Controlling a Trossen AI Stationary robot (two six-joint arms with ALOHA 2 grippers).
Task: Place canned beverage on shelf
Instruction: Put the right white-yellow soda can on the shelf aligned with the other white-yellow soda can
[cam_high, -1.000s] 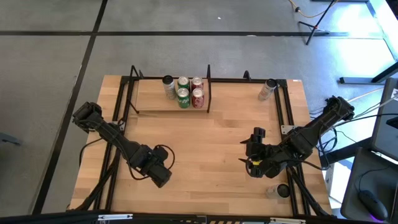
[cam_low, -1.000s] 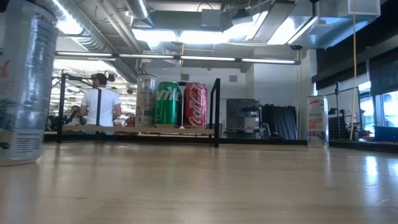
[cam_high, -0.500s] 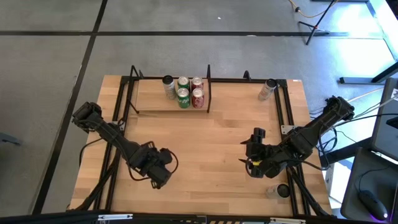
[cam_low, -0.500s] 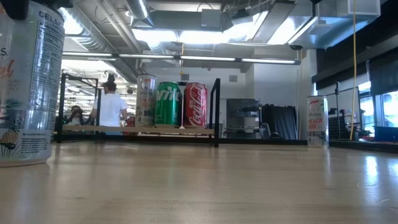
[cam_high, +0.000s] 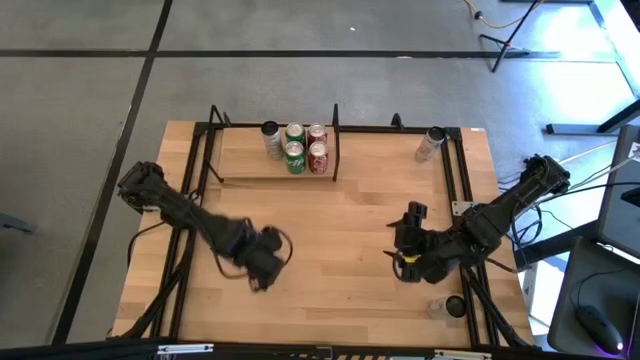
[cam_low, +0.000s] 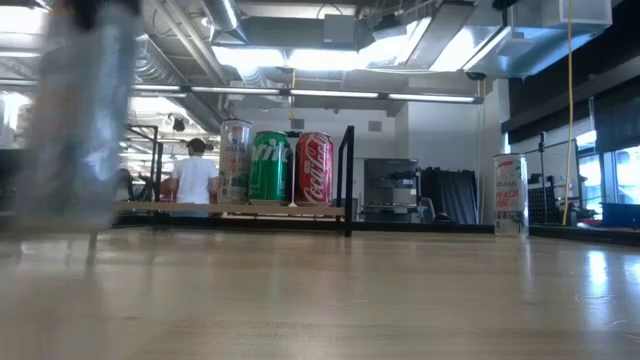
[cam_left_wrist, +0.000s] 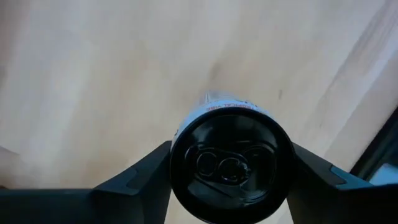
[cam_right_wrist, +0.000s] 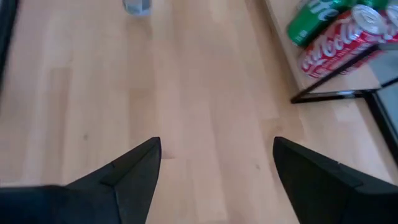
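Light-wood shelf (cam_high: 240, 160): far-left part of the table (cam_high: 340, 240); five cans (cam_high: 296, 146) stand at its right end, left part bare.

Can (cam_left_wrist: 231, 158): black top, clamped between the fingers of the left gripper (cam_high: 262, 265), upright as far as the wrist view shows, lifted in front of the shelf.

Judgement: shelf lies straight ahead and up-table of the held can; left arm nearer.

Right gripper (cam_high: 408, 245): right of the shelf, fingers spread wide, holding nothing.

Two spare cans (cam_high: 430, 143) at table's right edge.

Glossy metal cans (cam_high: 305, 149), light-wood shelf (cam_high: 240, 158)
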